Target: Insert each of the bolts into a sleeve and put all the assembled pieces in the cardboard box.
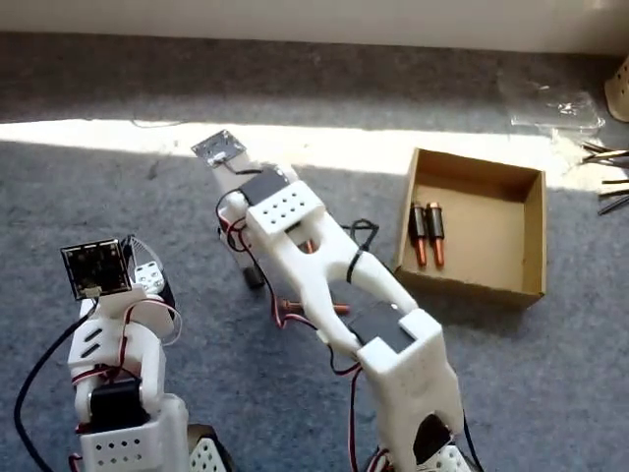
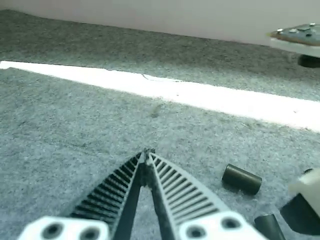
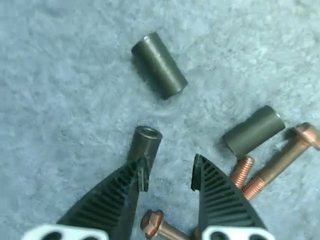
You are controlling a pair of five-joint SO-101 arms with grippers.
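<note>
**Sleeve pick-up under way**

Right gripper (image 3: 170, 172) hung, jaws apart, beside a sleeve (image 3: 146, 142), with bolts (image 3: 280, 157) near.
Left gripper (image 2: 146, 162) had its jaws together.
Box (image 1: 531, 236), far right, held two assembled pieces (image 1: 427, 232).
Next: centre on the sleeve, then close.

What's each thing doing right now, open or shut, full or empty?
Left claw: shut, empty.
Right claw: open, holding nothing.
Sleeves: lying loose on the carpet.
Bolts: lying loose beside them.
Cardboard box: open, two assembled pieces lying inside.
</note>
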